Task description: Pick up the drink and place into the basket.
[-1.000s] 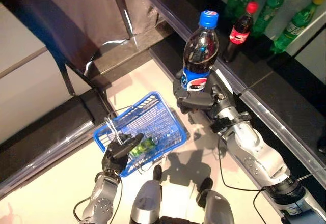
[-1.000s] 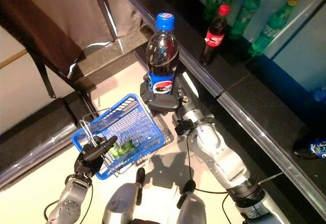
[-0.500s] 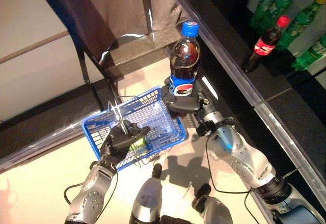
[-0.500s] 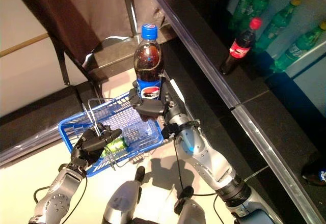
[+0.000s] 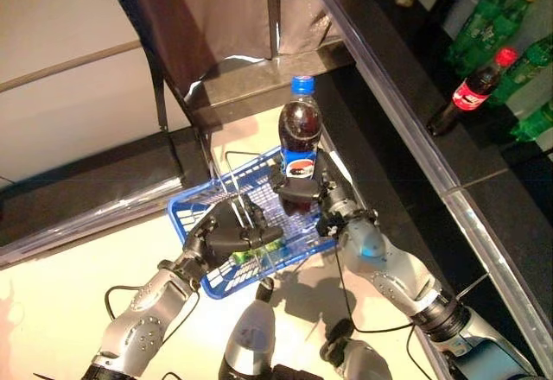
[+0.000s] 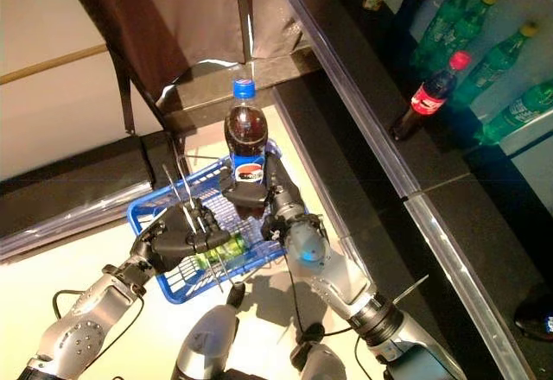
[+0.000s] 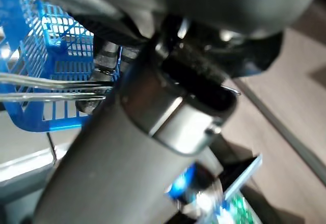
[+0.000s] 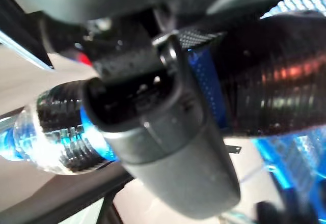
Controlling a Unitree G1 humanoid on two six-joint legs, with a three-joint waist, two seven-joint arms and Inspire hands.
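Right hand (image 5: 304, 197) is gripping the cola bottle (image 5: 297, 141) low on its body, fingers wrapped tight, holding it upright over the blue basket (image 5: 197, 206) at frame centre. Left hand (image 5: 226, 233) is clamped on the basket's wire handles (image 6: 183, 200), lower left.

Shop-like setting, dark shelf (image 6: 363, 95) lined with green soda bottles (image 6: 442, 24), blue wire shopping basket (image 6: 151, 220)

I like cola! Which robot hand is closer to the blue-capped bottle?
Right. The right hand grips the cola bottle over the basket; the left hand holds the basket's handles, apart.
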